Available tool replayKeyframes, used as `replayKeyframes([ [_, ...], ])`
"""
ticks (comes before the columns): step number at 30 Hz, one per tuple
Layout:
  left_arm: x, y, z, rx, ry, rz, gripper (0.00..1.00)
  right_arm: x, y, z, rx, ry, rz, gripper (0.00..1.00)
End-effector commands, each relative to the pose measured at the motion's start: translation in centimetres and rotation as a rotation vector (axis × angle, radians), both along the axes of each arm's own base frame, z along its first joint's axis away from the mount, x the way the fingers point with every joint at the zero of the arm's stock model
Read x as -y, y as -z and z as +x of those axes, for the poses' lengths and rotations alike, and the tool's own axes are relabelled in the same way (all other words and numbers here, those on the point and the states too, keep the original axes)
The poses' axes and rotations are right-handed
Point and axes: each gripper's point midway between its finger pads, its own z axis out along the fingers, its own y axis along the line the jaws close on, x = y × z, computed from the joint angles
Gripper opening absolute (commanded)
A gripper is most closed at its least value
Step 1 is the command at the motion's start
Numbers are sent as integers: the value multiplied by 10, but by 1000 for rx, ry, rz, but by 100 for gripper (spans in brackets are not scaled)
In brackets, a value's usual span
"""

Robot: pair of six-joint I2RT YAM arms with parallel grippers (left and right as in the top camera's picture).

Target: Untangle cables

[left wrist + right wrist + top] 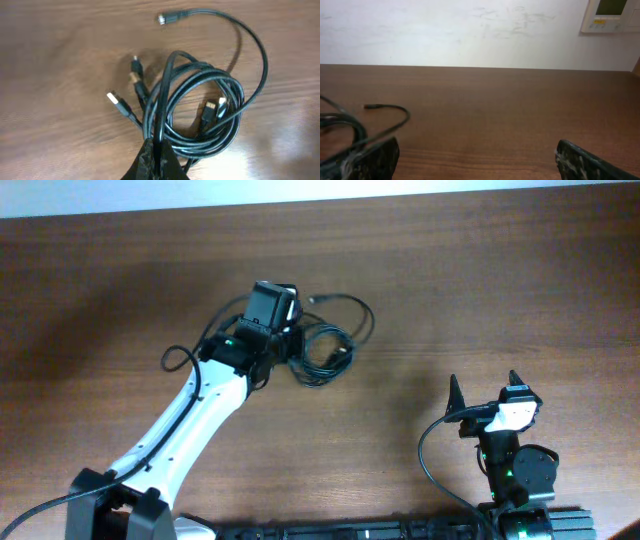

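Observation:
The cables [325, 345] hang as one tangled bundle of thin black loops above the brown table, left of centre. In the left wrist view the coil [200, 110] shows several plug ends: a silver USB plug [116, 100], a small plug [135, 62] and one on a long loose loop [162, 19]. My left gripper [159, 150] is shut on strands at the near edge of the coil, and overhead it [292, 342] sits at the bundle's left side. My right gripper [487, 388] stands wide open at the lower right, apart from the cables, with nothing between its fingers [585, 160].
The right wrist view catches the bundle's edge [350, 125] at far left. A white wall [470, 30] rises behind the table's far edge, with a wall panel [610, 15] at the upper right. The arm bases stand along the table's front edge [400, 530].

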Motion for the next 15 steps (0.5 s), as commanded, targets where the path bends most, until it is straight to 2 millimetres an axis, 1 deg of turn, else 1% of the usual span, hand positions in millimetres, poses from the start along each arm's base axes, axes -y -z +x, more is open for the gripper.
replayKeyframes([
  [1, -11, -12, 3, 20, -99, 7, 0, 1, 3, 0, -6, 4, -6, 99],
  [3, -13, -9, -1, 5, -98, 17, 0, 1, 3, 0, -6, 4, -6, 99],
  [6, -13, -10, 0, 7, -92, 21, 0, 1, 3, 0, -6, 4, -6, 98],
  [8, -7, -14, 0, 13, -38, 12, 0, 1, 3, 0, -6, 4, -6, 98],
  [10, -5, -22, 4, 34, -37, 3, 0, 1, 3, 0, -6, 4, -6, 99],
  [15, -3, -21, 2, 23, -29, -6, 0, 1, 3, 0, -6, 4, -6, 99],
])
